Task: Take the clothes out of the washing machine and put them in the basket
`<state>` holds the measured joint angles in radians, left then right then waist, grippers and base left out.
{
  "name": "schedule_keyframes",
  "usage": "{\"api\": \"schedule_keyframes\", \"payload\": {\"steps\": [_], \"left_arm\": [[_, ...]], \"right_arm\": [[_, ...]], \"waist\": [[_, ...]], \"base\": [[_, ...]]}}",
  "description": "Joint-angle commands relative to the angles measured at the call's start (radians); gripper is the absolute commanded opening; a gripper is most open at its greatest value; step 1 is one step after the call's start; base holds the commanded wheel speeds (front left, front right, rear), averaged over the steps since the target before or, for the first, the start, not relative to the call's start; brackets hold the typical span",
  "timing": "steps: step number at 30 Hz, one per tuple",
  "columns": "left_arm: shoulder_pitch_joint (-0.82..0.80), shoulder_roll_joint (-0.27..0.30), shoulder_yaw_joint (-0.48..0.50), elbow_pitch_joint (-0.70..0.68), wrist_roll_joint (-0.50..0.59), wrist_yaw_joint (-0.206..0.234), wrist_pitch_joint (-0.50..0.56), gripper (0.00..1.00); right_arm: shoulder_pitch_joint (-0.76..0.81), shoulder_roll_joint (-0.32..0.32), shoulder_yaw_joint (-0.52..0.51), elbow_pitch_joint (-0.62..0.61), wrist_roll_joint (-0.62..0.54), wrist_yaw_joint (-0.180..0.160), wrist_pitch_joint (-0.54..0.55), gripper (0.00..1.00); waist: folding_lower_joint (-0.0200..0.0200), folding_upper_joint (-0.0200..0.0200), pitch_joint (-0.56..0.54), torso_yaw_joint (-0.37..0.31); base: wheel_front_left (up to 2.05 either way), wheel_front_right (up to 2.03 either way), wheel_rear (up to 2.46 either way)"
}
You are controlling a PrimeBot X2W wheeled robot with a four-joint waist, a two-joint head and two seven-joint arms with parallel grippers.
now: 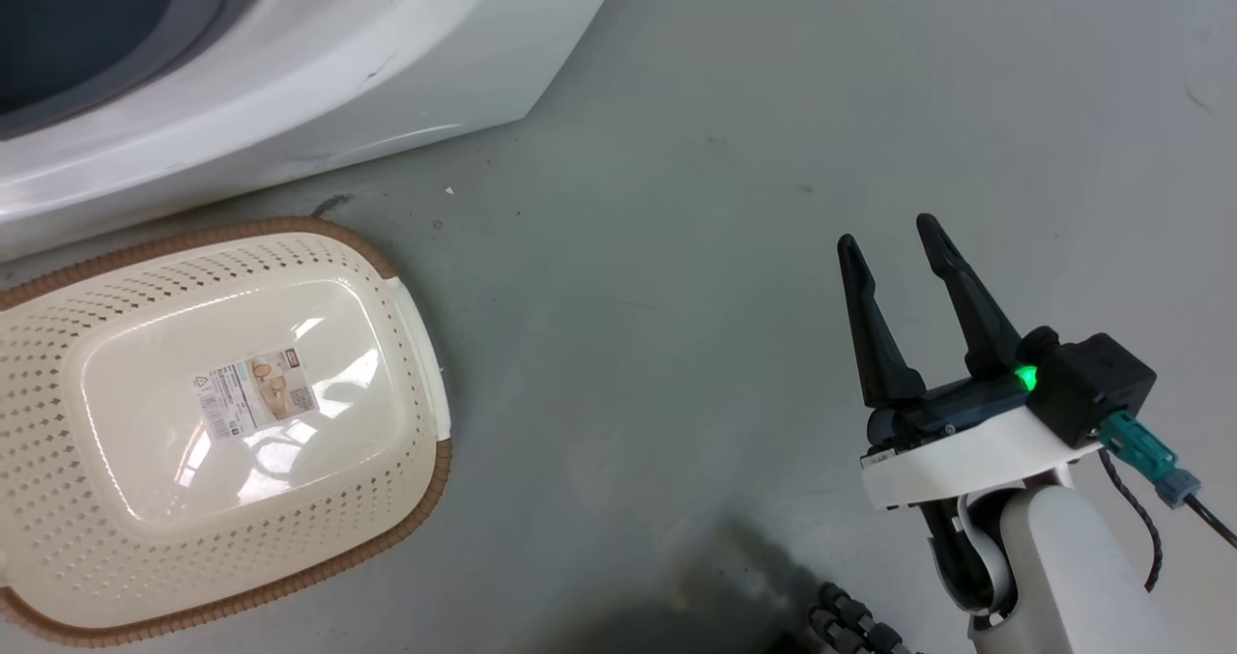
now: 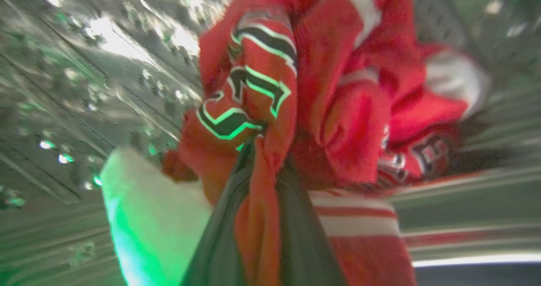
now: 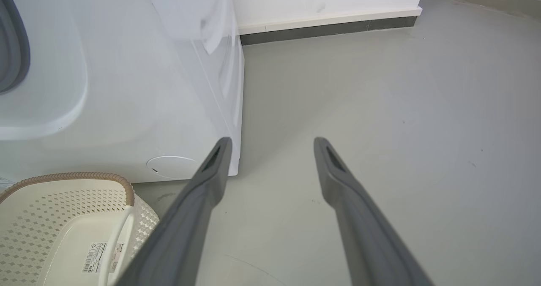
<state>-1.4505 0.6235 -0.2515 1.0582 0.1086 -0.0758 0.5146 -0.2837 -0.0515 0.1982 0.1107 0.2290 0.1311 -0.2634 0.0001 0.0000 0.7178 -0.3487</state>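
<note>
Clothes (image 2: pixel 338 108) clenched between left hand (image 2: pixel 267 153) fingers, inside drum (image 2: pixel 84 87); right hand (image 1: pixel 888 230) released.

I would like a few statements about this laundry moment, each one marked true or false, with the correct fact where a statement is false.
1. The basket holds no clothes. True.
2. The right tool is shut on a garment. False: its jaws stand open with nothing between them, above the floor.
3. The left tool is closed on red fabric of the jersey inside the steel drum. True.
4. The basket hangs from the right tool. False: it stands on the floor beside the washing machine.
</note>
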Motion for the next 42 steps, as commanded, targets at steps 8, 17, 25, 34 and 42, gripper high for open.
{"api": "schedule_keyframes", "payload": {"steps": [8, 17, 25, 34, 42], "left_arm": [[0.141, -0.034, 0.054, -0.122, -0.078, 0.092, -0.242, 0.0], [0.309, -0.097, 0.139, -0.135, -0.199, 0.143, -0.496, 0.0], [0.457, -0.152, 0.2, -0.085, -0.292, 0.141, -0.699, 0.0], [0.59, -0.218, 0.229, -0.093, -0.342, 0.119, -0.78, 0.0], [0.746, -0.286, 0.269, -0.279, -0.345, 0.127, -0.782, 0.0]], "right_arm": [[-0.003, 0.002, -0.031, 0.008, -0.019, -0.001, -0.002, 1.0], [0.045, 0.002, -0.063, 0.036, -0.045, -0.001, -0.002, 1.0], [0.099, 0.002, -0.082, 0.067, -0.066, -0.001, -0.002, 1.0], [0.154, 0.002, -0.105, 0.066, -0.096, -0.001, 0.016, 1.0], [0.195, 0.002, -0.134, 0.039, -0.117, -0.001, 0.049, 1.0]], "waist": [[-0.0001, 0.0, -0.074, 0.02], [-0.0001, 0.0, -0.201, 0.036], [-0.0001, 0.0, -0.324, 0.051], [-0.0001, 0.0, -0.444, 0.1], [-0.0001, 0.0, -0.531, 0.148]], "base": [[0.0, 0.0, 0.0], [0.0, 0.0, 0.0], [0.0, 0.0, 0.0], [0.0, 0.0, 0.0], [0.0, 0.0, 0.0]]}}
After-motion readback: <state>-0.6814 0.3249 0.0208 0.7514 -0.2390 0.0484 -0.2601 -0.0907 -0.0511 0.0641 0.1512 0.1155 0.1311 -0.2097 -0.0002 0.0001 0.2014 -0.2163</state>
